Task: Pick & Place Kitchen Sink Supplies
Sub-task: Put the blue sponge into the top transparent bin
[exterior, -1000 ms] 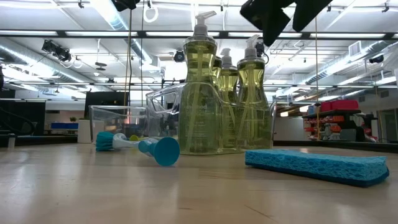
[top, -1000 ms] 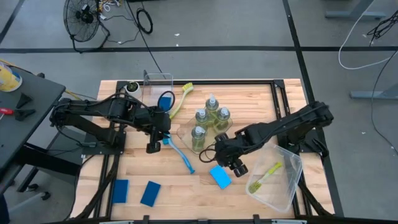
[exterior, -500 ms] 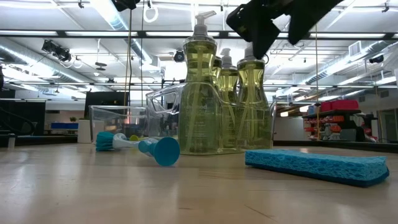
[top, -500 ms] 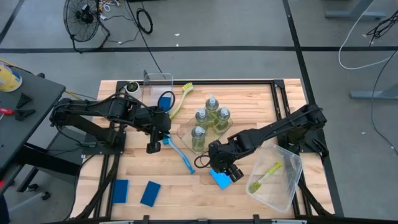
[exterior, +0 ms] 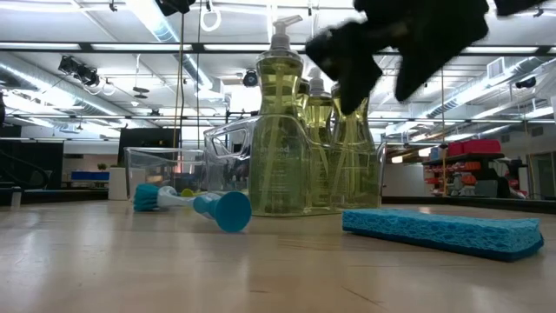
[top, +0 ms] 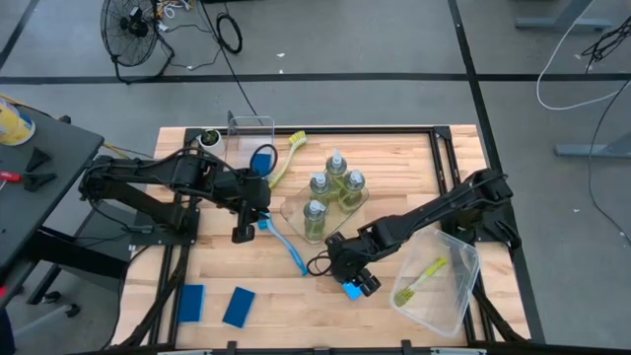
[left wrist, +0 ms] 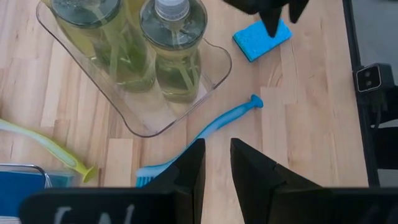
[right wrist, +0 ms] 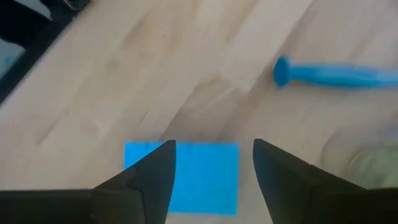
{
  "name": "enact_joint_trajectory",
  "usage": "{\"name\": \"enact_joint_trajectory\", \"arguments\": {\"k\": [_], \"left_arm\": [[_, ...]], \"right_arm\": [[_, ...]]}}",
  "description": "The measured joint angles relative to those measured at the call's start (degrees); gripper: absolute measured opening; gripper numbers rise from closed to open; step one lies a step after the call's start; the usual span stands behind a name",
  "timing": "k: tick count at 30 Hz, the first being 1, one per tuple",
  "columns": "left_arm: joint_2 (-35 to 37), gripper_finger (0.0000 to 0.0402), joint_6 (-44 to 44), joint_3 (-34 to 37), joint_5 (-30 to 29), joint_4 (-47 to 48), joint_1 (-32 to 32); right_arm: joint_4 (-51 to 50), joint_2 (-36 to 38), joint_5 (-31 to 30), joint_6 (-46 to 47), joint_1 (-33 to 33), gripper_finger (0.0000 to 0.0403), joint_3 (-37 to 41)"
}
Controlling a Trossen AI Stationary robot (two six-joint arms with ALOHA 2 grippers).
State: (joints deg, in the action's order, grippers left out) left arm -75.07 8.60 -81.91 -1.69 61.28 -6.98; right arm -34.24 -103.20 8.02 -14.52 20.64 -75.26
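Observation:
My right gripper (top: pixel 357 284) hangs open just above a flat blue sponge (right wrist: pixel 186 180) that lies on the table near the front edge; its fingers stand over the sponge's two sides, clear of it in the low view (exterior: pixel 378 83). My left gripper (left wrist: pixel 217 146) waits at mid-left above the head of the blue dish brush (top: pixel 286 242), its fingers a narrow gap apart and empty. Several bottles of yellow-green liquid (top: pixel 330 187) stand in a clear flat tray (top: pixel 291 205). One yellow-green brush (top: pixel 423 277) lies in the clear bin at right.
A second yellow-green brush (top: pixel 284 158) lies at the far edge beside a clear bin (top: pixel 248 133) holding a blue sponge (left wrist: pixel 22 177). Two more blue sponges (top: pixel 191 301) (top: pixel 238 306) lie at the near left corner. The clear bin (top: pixel 449 296) sits at the near right.
My right gripper has moved toward the table's left and near edges and come down, from beside the blue sponge to right over it, staying open. The sponge has not moved.

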Motion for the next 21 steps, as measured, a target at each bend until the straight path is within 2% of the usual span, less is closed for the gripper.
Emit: {"name": "enact_joint_trajectory", "arguments": {"k": [11, 21], "left_arm": [[0.0, 0.0078, 1.3, 0.0, 0.0, 0.0, 0.0], [0.0, 0.0078, 1.3, 0.0, 0.0, 0.0, 0.0]], "right_arm": [[6.6, 0.0, 0.4, 0.5, -0.1, 0.0214, 9.5], [11.2, 0.1, -1.5, 1.5, -1.7, 0.0214, 12.4]]}}
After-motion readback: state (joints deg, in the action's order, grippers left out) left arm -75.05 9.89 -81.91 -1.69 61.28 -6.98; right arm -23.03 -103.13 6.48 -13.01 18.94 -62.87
